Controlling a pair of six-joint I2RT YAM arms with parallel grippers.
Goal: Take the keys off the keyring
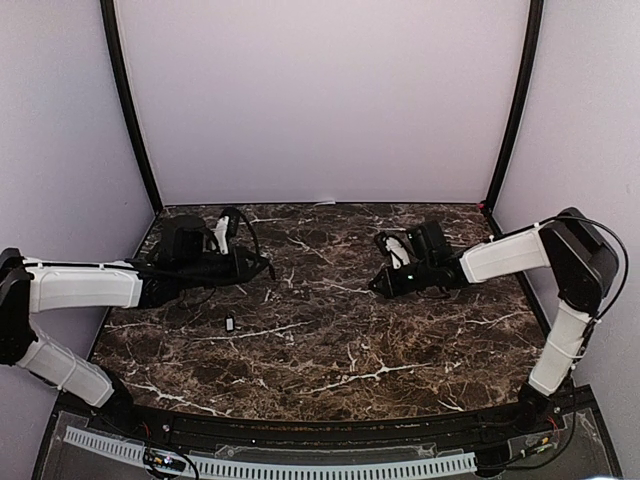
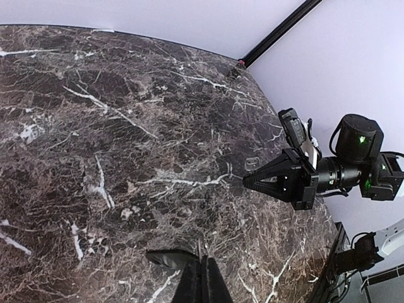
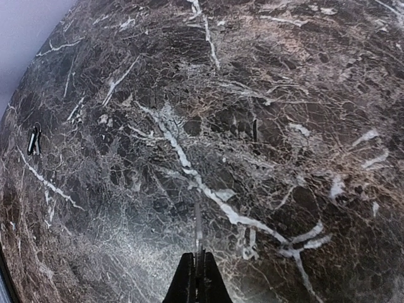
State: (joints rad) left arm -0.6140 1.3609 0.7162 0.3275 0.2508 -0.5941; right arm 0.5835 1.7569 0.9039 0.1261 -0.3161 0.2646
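My left gripper [image 1: 263, 266] is shut, its fingers [image 2: 203, 281] pinching a thin metal sliver [image 2: 200, 249] that looks like the keyring seen edge-on. A dark grey, glinting piece [image 2: 165, 259], seemingly a key, sits against the left of the fingers. My right gripper [image 1: 374, 284] is shut on a thin silvery strip [image 3: 198, 221], a key seen edge-on, held just above the table. It also shows in the left wrist view [image 2: 247, 181]. One small dark key [image 1: 229, 323] lies loose on the marble table [image 1: 330, 340], also seen in the right wrist view [image 3: 33, 140].
The two grippers face each other tip to tip about two or three hands' widths apart over the table's far half. Purple walls and black corner posts [image 1: 130, 110] close in the back and sides. A small pale loop-like mark [image 2: 251, 163] lies by the right gripper's tip.
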